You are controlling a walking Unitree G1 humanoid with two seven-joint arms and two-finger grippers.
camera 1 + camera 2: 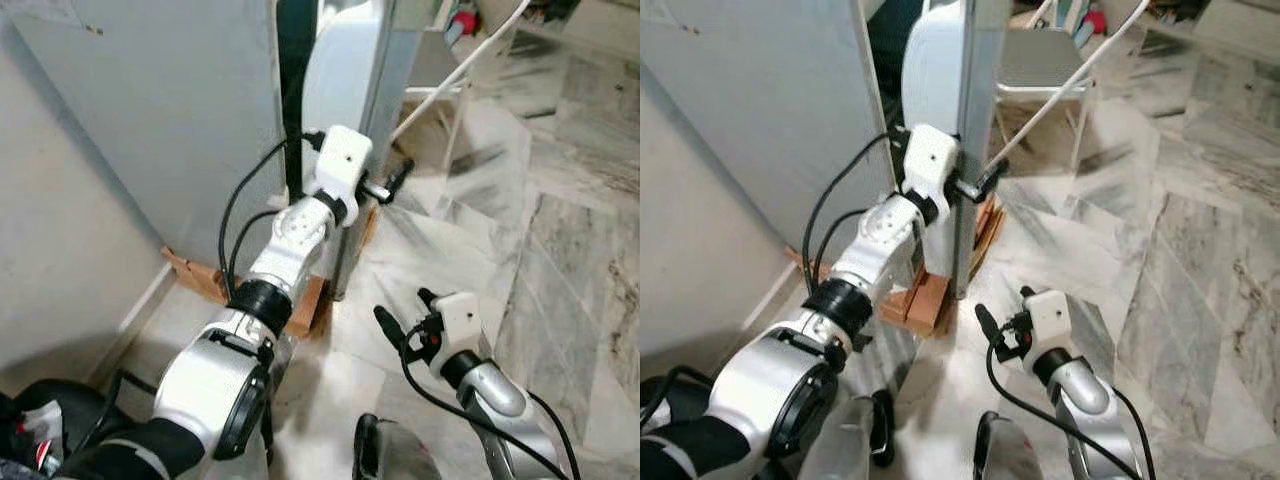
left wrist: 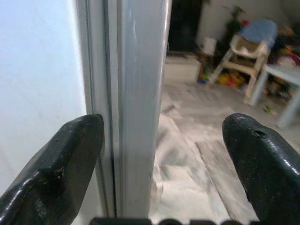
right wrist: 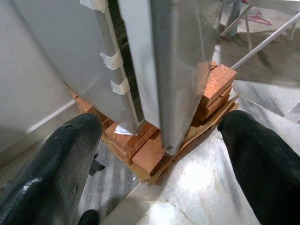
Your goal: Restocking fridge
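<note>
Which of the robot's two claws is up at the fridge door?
The left gripper: its open black fingers straddle the edge of the grey fridge door. The right gripper hangs lower, open, over the marble floor.

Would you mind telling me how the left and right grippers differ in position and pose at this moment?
The left gripper is raised at the fridge door's edge, one finger either side; the right gripper hangs lower over the marble floor, touching nothing. The left arm is extended; the right stays bent near the body. Both are open.
</note>
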